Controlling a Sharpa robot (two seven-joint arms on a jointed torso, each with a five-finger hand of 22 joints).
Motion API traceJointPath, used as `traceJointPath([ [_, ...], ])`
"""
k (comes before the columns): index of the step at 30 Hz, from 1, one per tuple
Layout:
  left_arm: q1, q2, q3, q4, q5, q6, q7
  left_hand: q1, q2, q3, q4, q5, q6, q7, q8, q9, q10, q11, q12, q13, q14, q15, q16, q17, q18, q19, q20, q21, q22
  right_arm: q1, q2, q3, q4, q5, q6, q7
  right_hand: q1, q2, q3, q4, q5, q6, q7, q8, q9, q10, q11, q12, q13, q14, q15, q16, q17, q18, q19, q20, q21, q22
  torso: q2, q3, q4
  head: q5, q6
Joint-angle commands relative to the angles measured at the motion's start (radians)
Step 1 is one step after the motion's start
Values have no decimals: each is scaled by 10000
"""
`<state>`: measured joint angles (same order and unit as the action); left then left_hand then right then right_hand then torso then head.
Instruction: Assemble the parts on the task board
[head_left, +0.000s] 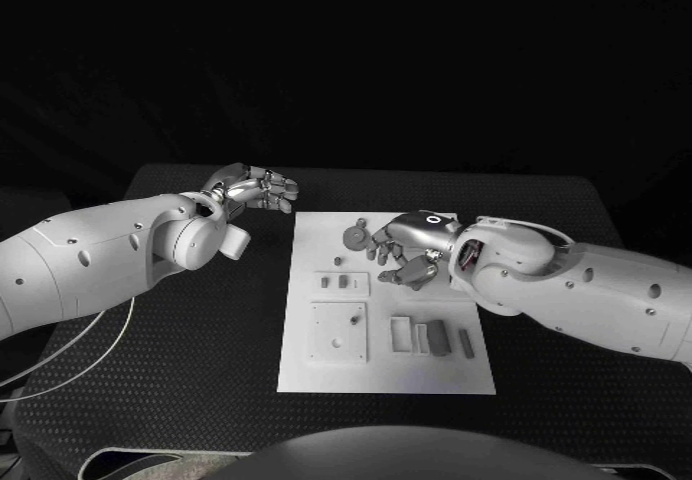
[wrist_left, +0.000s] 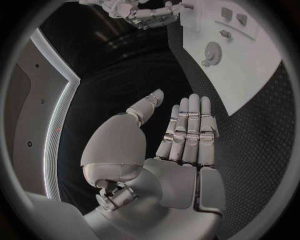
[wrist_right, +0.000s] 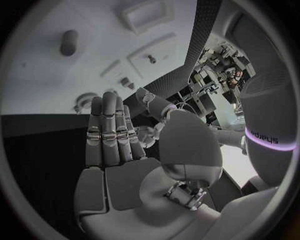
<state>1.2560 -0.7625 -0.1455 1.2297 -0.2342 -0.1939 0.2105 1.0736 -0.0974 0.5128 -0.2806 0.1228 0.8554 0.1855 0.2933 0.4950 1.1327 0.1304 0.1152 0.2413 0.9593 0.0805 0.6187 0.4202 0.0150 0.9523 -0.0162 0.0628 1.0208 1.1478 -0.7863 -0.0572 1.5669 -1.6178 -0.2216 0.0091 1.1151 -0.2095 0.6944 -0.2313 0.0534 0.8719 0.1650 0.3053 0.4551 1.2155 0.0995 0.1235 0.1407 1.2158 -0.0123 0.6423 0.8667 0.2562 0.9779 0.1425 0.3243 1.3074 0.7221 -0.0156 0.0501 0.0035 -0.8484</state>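
Parts (head_left: 433, 338) near right robot hand (head_left: 407, 245)

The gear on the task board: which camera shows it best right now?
The left wrist view: the gear lies unobstructed on the white task board, its toothed rim visible. In the head view the gear is small, with the right hand right beside it. The right wrist view shows the gear partly behind that hand's fingers.
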Motion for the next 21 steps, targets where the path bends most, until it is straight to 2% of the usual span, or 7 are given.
traceJointPath([
  [1, 12, 11, 9, 13, 79, 143, 64, 21, -69, -51, 21, 41, -90, -3, 14, -11, -61, 14, 41, -9, 45, 34, -55, 15, 84, 18, 12, 41, -16, 238, -344, 24, -134, 561, 89, -210, 60, -71, -3, 42, -35, 30, 75, 28, -10, 45, -24, 37, 47, 72, -1, 89, 54, 56, 81, -18, 73, 271, -5, -14, 2, -110, 168],
  [5, 12, 39, 9, -9, 84, 154, 66, 19, -70, -52, 22, 41, -90, -3, 15, -11, -61, 14, 42, -8, 45, 34, -58, 18, 84, 18, 13, 42, -17, 339, -584, 26, -489, 284, 87, -352, 41, -159, -28, 62, -35, 8, 50, 26, -17, -44, 2, -2, 55, 22, 22, 123, 78, 52, 57, -18, 105, 268, -4, -6, -12, -183, 297],
  [9, 12, 47, 8, -7, 93, 174, 65, 14, -69, -55, 26, 41, -89, -3, 17, -10, -59, 14, 45, -8, 46, 35, -62, 25, 83, 18, 13, 42, -20, 337, -694, 26, -679, 243, 267, -525, -61, -195, -31, 346, -34, 104, 63, 107, -5, 232, -112, 188, 230, 113, -81, 334, 169, 56, 168, -69, 298, 267, 10, 16, -5, -218, 384],
  [12, 11, 48, 7, -7, 95, 190, 54, 12, -69, -56, 28, 41, -89, -3, 18, -10, -58, 14, 46, -8, 47, 35, -64, 28, 83, 18, 13, 43, -21, 335, -801, 23, -592, 87, 674, -624, -108, -283, -48, 437, -35, 106, 57, 120, -8, 265, -134, 222, 288, 114, -104, 383, 184, 56, 178, -88, 354, 262, 17, 36, 7, -225, 410],
  [16, 11, 31, 6, -2, 95, 207, 51, 6, -70, -59, 32, 40, -89, -3, 19, -10, -58, 14, 47, -8, 47, 35, -69, 34, 83, 19, 14, 44, -24, 266, -891, 6, -367, -472, 1042, -633, -226, -592, -57, 637, -36, 14, -12, 95, -34, -79, -21, 54, 290, -67, -1, 368, 165, 40, 14, -68, 372, 257, 16, 20, 0, -259, 424],
  [19, 11, 31, 6, -1, 95, 208, 55, 3, -69, -60, 34, 40, -90, -3, 20, -10, -58, 13, 48, -8, 48, 36, -72, 38, 82, 19, 14, 44, -26, 170, -945, -74, -215, -805, 1307, -647, -208, -706, -62, 680, -36, -66, -128, 74, -50, -234, 33, -19, 296, -116, 48, 395, 166, 35, -49, -57, 403, 259, 17, 23, -8, -247, 417],
  [21, 10, 29, 6, 3, 95, 220, 57, 1, -69, -61, 35, 40, -90, -3, 21, -10, -59, 13, 49, -8, 48, 36, -73, 40, 83, 19, 14, 44, -27, 56, -989, -95, -119, -1015, 1336, -653, -225, -772, -86, 706, -36, -120, -176, 57, -61, -335, 67, -68, 294, -150, 79, 405, 163, 32, -85, -50, 418, 257, 14, 14, 13, -250, 403],
])
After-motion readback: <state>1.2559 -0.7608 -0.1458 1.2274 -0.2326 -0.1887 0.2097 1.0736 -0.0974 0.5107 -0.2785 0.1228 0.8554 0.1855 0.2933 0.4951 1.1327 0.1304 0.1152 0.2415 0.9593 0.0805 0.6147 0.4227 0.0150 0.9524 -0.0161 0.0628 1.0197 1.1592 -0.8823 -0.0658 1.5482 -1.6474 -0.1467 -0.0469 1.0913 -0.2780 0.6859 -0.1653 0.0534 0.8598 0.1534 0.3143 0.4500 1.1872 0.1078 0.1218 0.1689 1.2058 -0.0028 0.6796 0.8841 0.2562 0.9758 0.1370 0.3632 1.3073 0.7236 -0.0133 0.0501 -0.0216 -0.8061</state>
